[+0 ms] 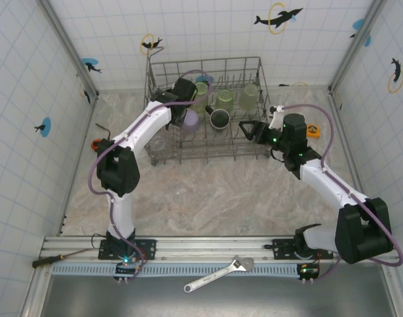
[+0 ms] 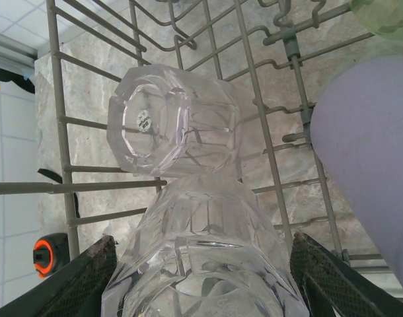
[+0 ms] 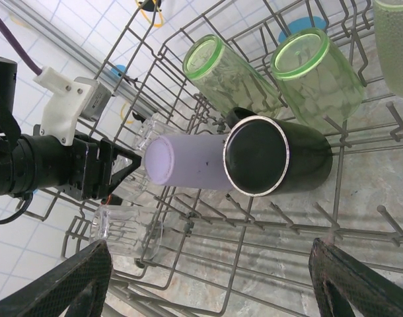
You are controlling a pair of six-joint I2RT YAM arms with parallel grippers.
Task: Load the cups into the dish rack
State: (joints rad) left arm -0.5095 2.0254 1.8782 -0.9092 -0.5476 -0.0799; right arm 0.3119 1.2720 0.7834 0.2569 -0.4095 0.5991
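Note:
The grey wire dish rack [image 1: 208, 63] stands at the back of the table. In it lie three green cups [image 3: 231, 76] [image 3: 317, 72] [image 3: 396, 46], a black mug [image 3: 274, 158], a lavender cup [image 3: 185, 164] and two clear cups [image 3: 125, 231]. My left gripper [image 2: 201, 257] reaches into the rack's left side [image 1: 182, 109] and is shut on another clear cup [image 2: 208, 244], just behind a clear cup lying on the tines [image 2: 172, 122]. The lavender cup [image 2: 370, 165] is right beside it. My right gripper [image 3: 208, 254] hovers open over the rack's right part [image 1: 244, 129], with nothing between its fingers.
An orange-and-black tool [image 1: 97, 144] lies left of the rack and a small yellow object [image 1: 312, 131] to its right. A wrench [image 1: 218, 274] and a screwdriver [image 1: 56, 257] rest on the near rail. Tiled walls close in the sides and back.

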